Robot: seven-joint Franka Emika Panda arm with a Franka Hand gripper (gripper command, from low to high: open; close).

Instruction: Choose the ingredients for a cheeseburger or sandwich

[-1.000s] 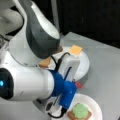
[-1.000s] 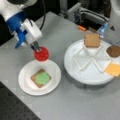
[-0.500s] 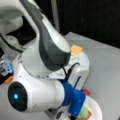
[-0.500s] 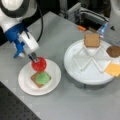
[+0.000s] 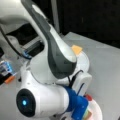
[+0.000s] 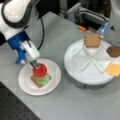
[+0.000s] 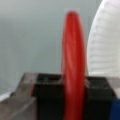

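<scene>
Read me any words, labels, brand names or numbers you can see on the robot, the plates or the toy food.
None: no readable text shows in any view.
The white robot arm bears no legible marking.
The small white paper plate, the red tomato round in the gripper, and the big white divided tray are plain.
The equipment at a front view's top is too blurred to read.

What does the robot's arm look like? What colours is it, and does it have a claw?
The arm is fat, rounded and mostly white, with dark grey bands at the joints. One joint cap carries a small glowing blue light. A bright blue bracket sits at the wrist, with a white block below it. A black cable loops along the side. The claw is small and dark.
</scene>
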